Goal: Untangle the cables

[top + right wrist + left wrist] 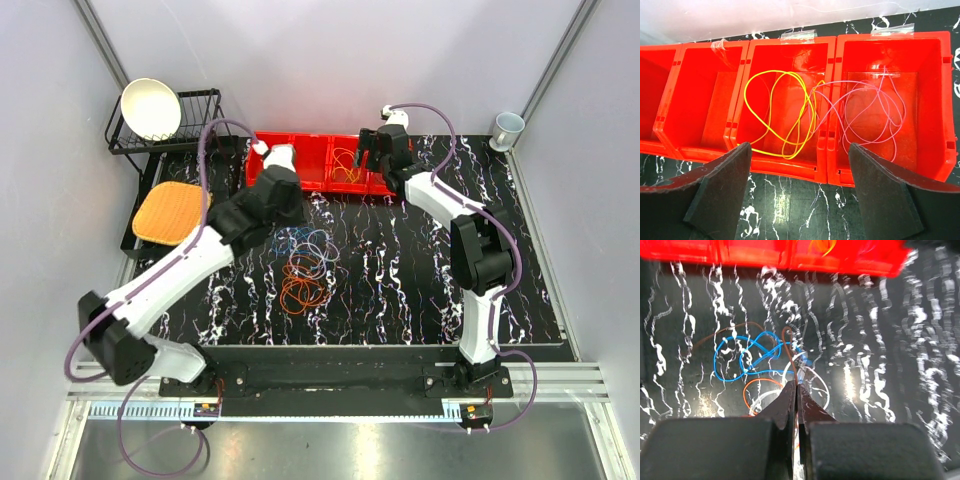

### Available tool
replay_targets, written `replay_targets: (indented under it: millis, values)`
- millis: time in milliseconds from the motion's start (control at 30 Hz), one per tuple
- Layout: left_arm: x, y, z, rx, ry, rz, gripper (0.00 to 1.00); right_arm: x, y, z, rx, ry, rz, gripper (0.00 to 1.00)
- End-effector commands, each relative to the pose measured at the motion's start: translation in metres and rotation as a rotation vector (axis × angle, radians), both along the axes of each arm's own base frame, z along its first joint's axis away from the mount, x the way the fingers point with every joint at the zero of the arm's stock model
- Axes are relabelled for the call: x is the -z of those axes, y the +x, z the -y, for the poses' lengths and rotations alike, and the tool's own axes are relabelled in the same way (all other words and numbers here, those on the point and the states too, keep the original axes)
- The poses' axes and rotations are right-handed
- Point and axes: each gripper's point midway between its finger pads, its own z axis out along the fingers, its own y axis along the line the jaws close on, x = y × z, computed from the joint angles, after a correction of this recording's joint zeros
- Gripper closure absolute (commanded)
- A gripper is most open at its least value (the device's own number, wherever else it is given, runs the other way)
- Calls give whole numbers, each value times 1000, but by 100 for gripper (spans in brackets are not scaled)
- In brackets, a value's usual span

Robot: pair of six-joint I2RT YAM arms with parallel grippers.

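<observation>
The black marbled table (400, 290) carries a row of red bins (320, 162) at its far edge and loose cables (305, 268) at centre.

Black marbled table (400, 290), white walls (330, 60)

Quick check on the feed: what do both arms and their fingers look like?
The left arm and right arm both have white links, black joint housings and a thin purple hose looping alongside. The fingers are matte black wedges. No markings visible.

Glossy red plastic bins (790, 165); glossy marbled black tabletop (400, 280); wire dish rack (200, 110).
</observation>
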Motion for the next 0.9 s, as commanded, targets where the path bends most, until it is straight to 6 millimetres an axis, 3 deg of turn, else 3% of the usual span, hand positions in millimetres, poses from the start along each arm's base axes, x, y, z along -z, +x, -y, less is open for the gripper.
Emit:
replay_targets:
  millis: [0,200,267,467,500,700,867]
  values:
    - [-78,-17,4,135,-88,148,100,-20,10,-3,-8,57,39,16]
    - [-160,-46,5,283,-178,329,100,-23,5,-12,-64,94,47,16]
    - [-188,-56,-1,303,-212,400,100,-35,4,-15,-83,118,80,16]
    - [-254,-61,-11,301,-263,570,100,-36,-1,-18,-104,153,93,16]
    - [-272,-67,-9,335,-281,614,100,-36,-1,-19,-109,153,94,16]
    - [-319,-78,-15,366,-307,738,100,-53,-9,-22,-164,200,143,16]
    - [-333,-82,-22,353,-302,788,99,-80,-31,-36,-330,272,197,14]
